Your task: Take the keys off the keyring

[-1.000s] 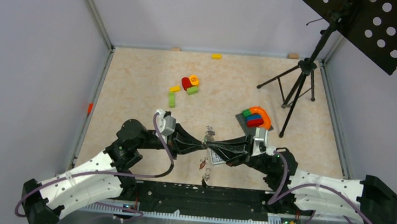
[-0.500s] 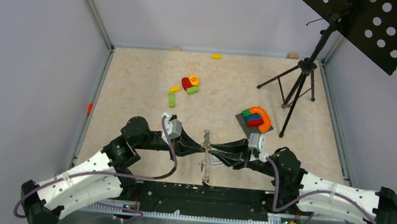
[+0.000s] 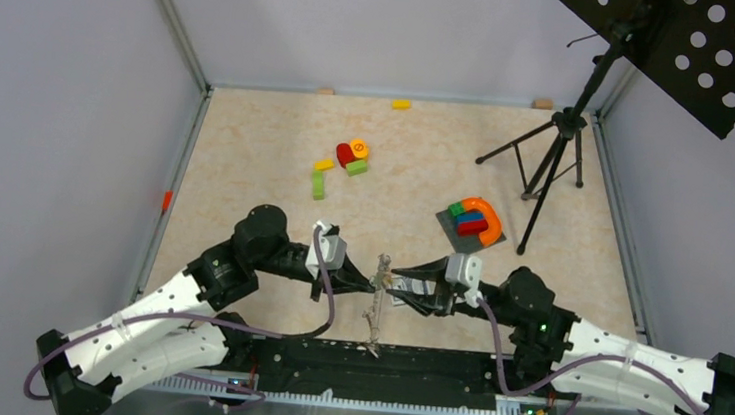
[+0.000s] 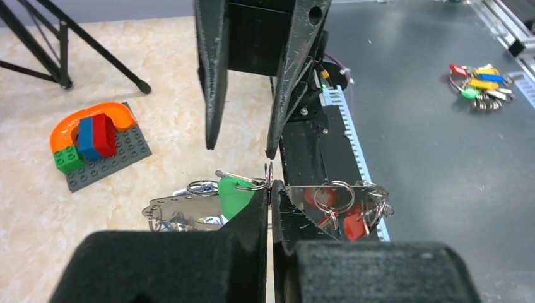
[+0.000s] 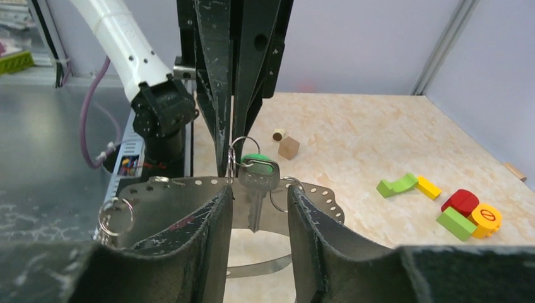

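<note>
Top view, left gripper (image 3: 372, 286): we see it at lower centre, tips pressed together on the keyring (image 3: 372, 318).
Top view, right gripper (image 3: 394, 284): it faces the left one from the right, tips just beside the loop; we cannot tell its gap from here.
Top view, keyring: a thin grey strip between the two grippers, running down toward the arm bases at the bottom edge.
Top view, surroundings: toy blocks (image 3: 350, 156) in the upper middle, an orange arch (image 3: 491, 223) on a grey plate (image 3: 463, 242) right of centre, a tripod (image 3: 564, 124) at upper right.
Left wrist view, left gripper: its fingers (image 4: 246, 227) fill the bottom edge, closed on the loop's thin edge.
Left wrist view, right gripper: it enters from top centre, jaws parted with nothing between them, tips just above the loop.
Left wrist view, keys (image 4: 235, 194): at lower centre, a green tag left of the closed fingers, a red tag to their right, both hanging on the loop.
Left wrist view, second bunch (image 4: 481, 85): more coloured keys on the dark surface, upper right.
Right wrist view, right gripper: its fingers at the bottom stand apart, gripping nothing; a green-headed key hangs in the gap.
Right wrist view, keyring: a band punched with holes crosses mid-frame; the left gripper comes down from top centre, clamped at its upper edge.
</note>
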`<move>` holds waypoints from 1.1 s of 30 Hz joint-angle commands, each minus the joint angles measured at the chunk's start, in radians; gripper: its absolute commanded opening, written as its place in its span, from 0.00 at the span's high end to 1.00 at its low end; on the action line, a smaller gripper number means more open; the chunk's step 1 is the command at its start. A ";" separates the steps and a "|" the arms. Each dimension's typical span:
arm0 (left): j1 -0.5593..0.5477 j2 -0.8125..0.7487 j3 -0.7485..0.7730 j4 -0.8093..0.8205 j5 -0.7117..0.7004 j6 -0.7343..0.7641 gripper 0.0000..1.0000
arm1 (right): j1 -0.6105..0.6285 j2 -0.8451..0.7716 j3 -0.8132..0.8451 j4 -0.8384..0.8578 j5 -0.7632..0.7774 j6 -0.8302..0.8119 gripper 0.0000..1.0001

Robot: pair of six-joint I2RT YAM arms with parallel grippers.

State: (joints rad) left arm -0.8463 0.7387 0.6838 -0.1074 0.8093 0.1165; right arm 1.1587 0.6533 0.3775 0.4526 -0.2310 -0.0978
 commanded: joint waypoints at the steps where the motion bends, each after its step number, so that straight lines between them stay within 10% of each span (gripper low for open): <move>1: -0.001 -0.003 0.071 -0.083 0.107 0.133 1.00 | 0.010 -0.006 0.072 -0.106 -0.078 -0.100 0.61; 18: -0.002 0.043 0.091 -0.143 0.233 0.187 1.00 | 0.011 0.111 0.087 -0.029 -0.280 -0.184 0.54; 33: -0.002 0.054 0.076 -0.138 0.245 0.175 1.00 | 0.010 0.175 0.106 0.033 -0.332 -0.153 0.83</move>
State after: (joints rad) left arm -0.8471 0.7959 0.7258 -0.2985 1.0294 0.2859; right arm 1.1584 0.8330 0.4274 0.4343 -0.5217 -0.2615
